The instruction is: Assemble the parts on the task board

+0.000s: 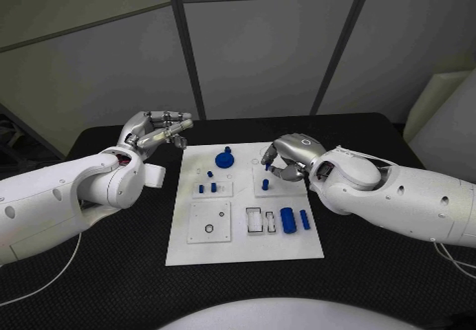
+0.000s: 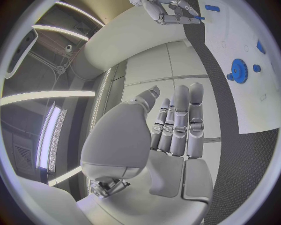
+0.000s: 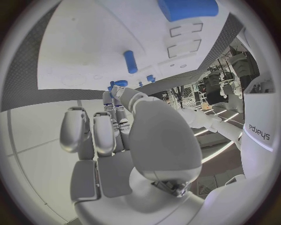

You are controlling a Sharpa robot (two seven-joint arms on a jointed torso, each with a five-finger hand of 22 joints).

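The white task board lies mid-table. On it are a blue gear, small blue pegs, another peg and two blue cylinders near the right edge. My right hand hovers over the board's far right part, fingers curled, pinching a small blue peg at its tips. The left wrist view shows that hand with the peg. My left hand is raised beyond the board's far left corner, fingers straight, holding nothing. The gear lies to the right of it.
Rectangular slots and a round-holed plate mark the board's near half. A large blue cylinder and a peg appear in the right wrist view. Black table surrounds the board; grey wall panels stand behind.
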